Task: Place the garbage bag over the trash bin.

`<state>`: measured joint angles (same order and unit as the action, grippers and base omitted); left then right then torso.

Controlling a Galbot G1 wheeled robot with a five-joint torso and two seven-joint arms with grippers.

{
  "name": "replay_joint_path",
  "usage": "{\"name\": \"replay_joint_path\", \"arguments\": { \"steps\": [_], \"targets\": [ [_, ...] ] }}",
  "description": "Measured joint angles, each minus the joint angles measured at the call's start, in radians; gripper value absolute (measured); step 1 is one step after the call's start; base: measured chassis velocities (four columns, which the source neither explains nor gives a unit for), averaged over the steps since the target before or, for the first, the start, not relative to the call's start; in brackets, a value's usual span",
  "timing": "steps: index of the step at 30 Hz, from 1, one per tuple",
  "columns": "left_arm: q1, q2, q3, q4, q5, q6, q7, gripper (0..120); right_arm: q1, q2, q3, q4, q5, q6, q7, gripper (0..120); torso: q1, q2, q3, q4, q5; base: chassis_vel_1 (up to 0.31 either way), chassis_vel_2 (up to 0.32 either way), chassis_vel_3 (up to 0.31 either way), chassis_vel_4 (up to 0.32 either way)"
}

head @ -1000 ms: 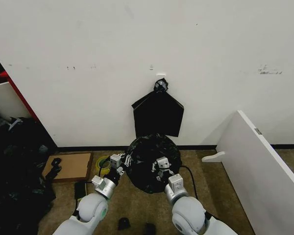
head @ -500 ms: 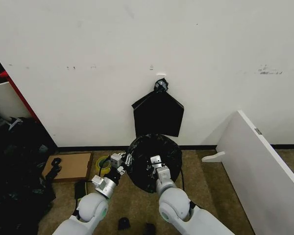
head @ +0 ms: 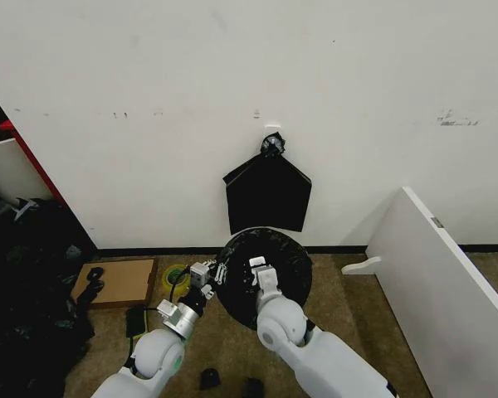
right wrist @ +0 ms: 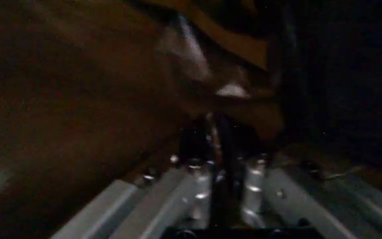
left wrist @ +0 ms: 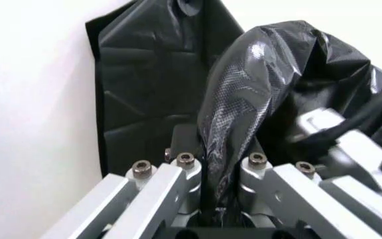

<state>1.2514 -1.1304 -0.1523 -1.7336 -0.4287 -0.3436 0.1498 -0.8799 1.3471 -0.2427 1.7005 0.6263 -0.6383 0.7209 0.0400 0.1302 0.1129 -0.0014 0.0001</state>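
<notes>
So the big crinkly black plastic garbage bag (head: 266, 269) is held open in a round shape off the floor by the wall, right under the flat black bundle of bags (head: 268, 195). Left claw (left wrist: 219, 172) is pinched shut on a fold of it; right claw (head: 256, 267) is still closing at its middle.

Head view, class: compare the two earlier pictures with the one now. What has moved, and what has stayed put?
The right gripper has moved forward toward the wall and a little leftward, the arm swinging inward. The bag's crumpled film has drawn taut into a rounder shape. The left gripper stays clamped on the bag's left edge. The hanging black bundle and white board are unchanged.
</notes>
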Motion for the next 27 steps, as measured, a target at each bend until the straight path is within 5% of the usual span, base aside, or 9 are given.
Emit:
{"name": "replay_joint_path", "arguments": {
  "steps": [21, 27],
  "targets": [
    [0.014, 0.004, -0.014, -0.007, 0.037, -0.056, 0.056, 4, 0.018, -0.002, 0.06, -0.109, -0.029, -0.004, 0.014, 0, 0.0, 0.0, 0.0, -0.0002, 0.0002, 0.0, 0.0, 0.0, 0.0],
    [0.005, -0.007, -0.014, 0.013, 0.038, -0.059, 0.051, 4, -0.028, -0.038, 0.05, -0.063, -0.043, 0.078, -0.041, 0, 0.0, 0.0, 0.0, -0.0003, 0.0001, 0.0, 0.0, 0.0, 0.0]
  ]
}}
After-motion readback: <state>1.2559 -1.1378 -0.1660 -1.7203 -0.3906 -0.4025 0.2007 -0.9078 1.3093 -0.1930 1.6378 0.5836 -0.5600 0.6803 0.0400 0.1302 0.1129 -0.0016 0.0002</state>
